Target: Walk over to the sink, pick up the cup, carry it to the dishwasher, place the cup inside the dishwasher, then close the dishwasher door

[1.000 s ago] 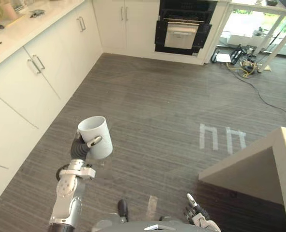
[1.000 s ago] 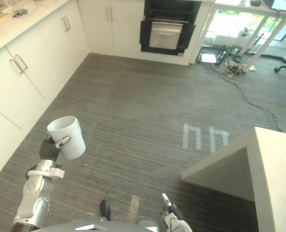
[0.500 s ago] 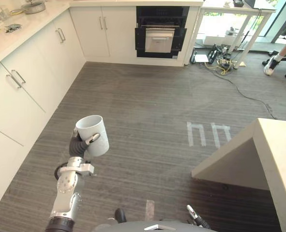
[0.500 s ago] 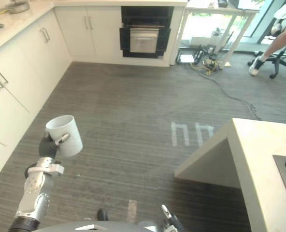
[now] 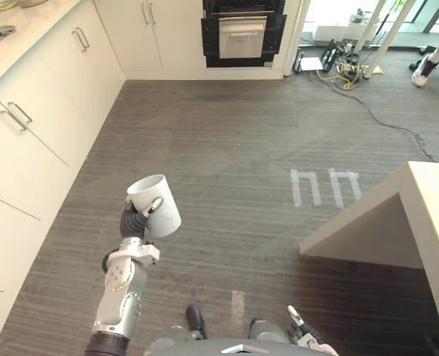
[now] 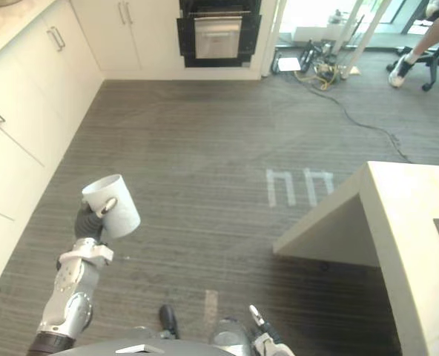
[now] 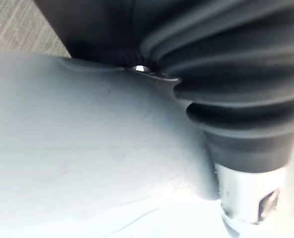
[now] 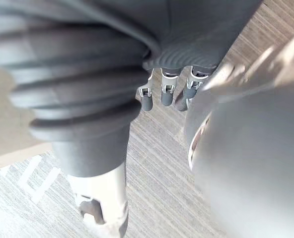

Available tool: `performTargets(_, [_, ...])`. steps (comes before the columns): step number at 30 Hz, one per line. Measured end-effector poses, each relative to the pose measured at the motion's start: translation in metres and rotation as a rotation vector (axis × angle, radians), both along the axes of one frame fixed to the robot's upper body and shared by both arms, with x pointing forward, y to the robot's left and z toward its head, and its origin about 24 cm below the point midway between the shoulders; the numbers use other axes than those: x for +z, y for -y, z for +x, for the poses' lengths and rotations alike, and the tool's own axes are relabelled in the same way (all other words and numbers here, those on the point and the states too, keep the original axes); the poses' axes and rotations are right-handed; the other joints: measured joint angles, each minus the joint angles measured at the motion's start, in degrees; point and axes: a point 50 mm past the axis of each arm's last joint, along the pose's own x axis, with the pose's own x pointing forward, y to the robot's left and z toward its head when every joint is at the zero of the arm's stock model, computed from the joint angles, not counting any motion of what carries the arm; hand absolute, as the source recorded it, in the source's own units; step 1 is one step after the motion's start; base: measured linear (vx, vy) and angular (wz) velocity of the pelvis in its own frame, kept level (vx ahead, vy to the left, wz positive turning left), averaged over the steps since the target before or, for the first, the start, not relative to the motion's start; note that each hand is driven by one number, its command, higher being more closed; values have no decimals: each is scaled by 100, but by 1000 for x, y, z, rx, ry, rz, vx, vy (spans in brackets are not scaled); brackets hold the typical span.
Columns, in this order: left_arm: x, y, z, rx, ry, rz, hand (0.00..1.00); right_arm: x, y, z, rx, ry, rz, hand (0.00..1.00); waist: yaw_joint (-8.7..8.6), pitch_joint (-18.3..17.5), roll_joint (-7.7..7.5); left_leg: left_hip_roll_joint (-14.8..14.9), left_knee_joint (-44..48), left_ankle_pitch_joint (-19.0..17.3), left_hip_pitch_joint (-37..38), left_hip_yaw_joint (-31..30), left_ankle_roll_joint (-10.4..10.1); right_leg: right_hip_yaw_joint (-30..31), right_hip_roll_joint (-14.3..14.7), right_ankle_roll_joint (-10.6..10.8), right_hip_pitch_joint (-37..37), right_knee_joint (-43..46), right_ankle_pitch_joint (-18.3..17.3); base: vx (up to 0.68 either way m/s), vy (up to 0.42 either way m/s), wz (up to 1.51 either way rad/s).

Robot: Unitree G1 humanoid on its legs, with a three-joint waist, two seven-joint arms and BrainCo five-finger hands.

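Note:
A white cup (image 5: 155, 205) is held upright above the grey floor, mouth up, in my left hand (image 5: 134, 221), whose thumb and fingers curl round its side. In the left wrist view the cup's white wall (image 7: 77, 148) lies right against the hand's dark cover. My right hand (image 5: 302, 339) hangs low at the bottom edge of the eye views. In the right wrist view its fingers (image 8: 163, 94) are spread open with nothing in them.
White cabinets (image 5: 34, 111) with a worktop run along the left. A black built-in oven (image 5: 242, 33) stands at the far wall. A pale counter corner (image 5: 397, 222) juts in at the right. Cables (image 5: 349, 74) and a seated person's leg (image 5: 434, 63) lie at the far right.
The whole picture has shifted, so the camera has moved: cabinets and oven sit further up and left. The cup stays in my left hand, now a little more to the right.

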Motion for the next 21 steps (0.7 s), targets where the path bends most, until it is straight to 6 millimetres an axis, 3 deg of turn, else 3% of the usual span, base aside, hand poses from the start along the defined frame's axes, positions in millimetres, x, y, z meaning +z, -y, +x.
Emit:
performTargets(1, [2, 5, 2, -24, 4, 28, 100, 4, 5, 6, 41, 9, -86, 0, -13, 89, -51, 16, 408, -280, -32, -5, 30, -96, -208, -202, -385, 1160, 34, -66, 37, 9])
performTargets(2, [2, 7, 2, -26, 2, 41, 100, 8, 8, 12, 93, 22, -158, 0, -36, 143, -129, -13, 551, -392, -4, -40, 72, -95, -396, -544, -750, 1991, 285, -46, 39, 13])
performTargets(4, [1, 7, 2, -24, -1, 42, 100, 19, 9, 30, 149, 90, -251, 0, -140, 241, -115, -9, 523, -465, 158, -172, 179, -83, -489, -561, -1190, 2717, 596, 71, 24, 22])
performTargets(5, [2, 5, 2, -22, 1, 49, 100, 25, 6, 43, 170, 144, -278, 0, -172, 310, -117, 44, 541, -482, 204, -203, 207, -125, -452, -498, -1260, 2706, 308, 101, -13, 18])
performTargets(7, [2, 5, 2, -45, 6, 66, 100, 40, 2, 63, 196, 258, -320, 0, -177, 431, -173, 156, 558, -492, 259, -309, 208, -292, -287, -312, -1299, 1990, -27, 74, -75, 15])
performTargets(9, [4, 7, 3, -87, 21, 92, 100, 57, 6, 78, 209, 370, -373, 0, -208, 454, -207, 227, 537, -529, 262, -483, 162, -198, -42, -43, -1252, 323, 229, 126, -140, 41])
performTargets(10, [5, 7, 5, -106, 35, 99, 100, 64, 8, 83, 212, 412, -392, 0, -267, 465, -266, 220, 543, -571, 272, -610, 116, -153, -33, 119, -1164, -676, 630, 135, -139, 50])
performTargets(12, [1, 5, 7, -120, 32, 107, 100, 68, 9, 85, 223, 441, -397, 0, -295, 465, -389, 194, 601, -709, 406, -804, -73, 72, -59, 188, -974, -1635, 964, 236, -275, 56])
performTargets(14, [-1, 1, 6, -140, 28, 129, 100, 65, 8, 80, 229, 427, -389, 0, -287, 409, -598, 131, 917, -979, 449, -965, -268, 239, -204, 151, -897, -1393, 778, 214, -353, 49])
performTargets(16, [-3, 1, 5, -166, 30, 133, 100, 61, 12, 72, 227, 384, -377, 0, -289, 314, -524, 242, 1053, -1213, 468, -1204, -422, 268, -93, 56, -1184, -622, 838, 256, -364, 47])
performTargets(17, [-3, 3, 4, -174, 40, 123, 100, 61, 14, 69, 229, 369, -373, 0, -318, 218, -380, 354, 1770, -1362, 316, -1370, -550, 212, -2, -144, -1309, -341, 749, 321, -305, 36])
performTargets(18, [-5, 5, 2, -174, 36, 109, 100, 61, 16, 67, 232, 360, -375, 0, -321, 167, -262, 472, 2143, -1499, 275, -1429, -546, 126, 103, -285, -1355, -222, 676, 371, -225, 14])
performTargets(19, [-11, 11, -1, -175, 14, 80, 100, 60, 19, 58, 234, 335, -377, 0, -315, 35, -43, 621, 2902, -1718, 262, -1518, -657, -74, 299, -529, -1397, 1, 518, 412, -190, -4])
performTargets(20, [-15, 15, -2, -177, 2, 59, 100, 56, 23, 47, 222, 303, -376, 0, -318, -28, 57, 640, 3789, -1556, 252, -1548, -933, -135, 442, -651, -1390, 282, 265, 434, -186, -1])
performTargets(21, [-15, 15, -4, -174, 1, 52, 100, 54, 24, 39, 211, 284, -375, 0, -324, -78, 117, 669, 4005, -1368, 204, -1546, -1009, -204, 473, -689, -1355, 384, 137, 439, -207, 15])
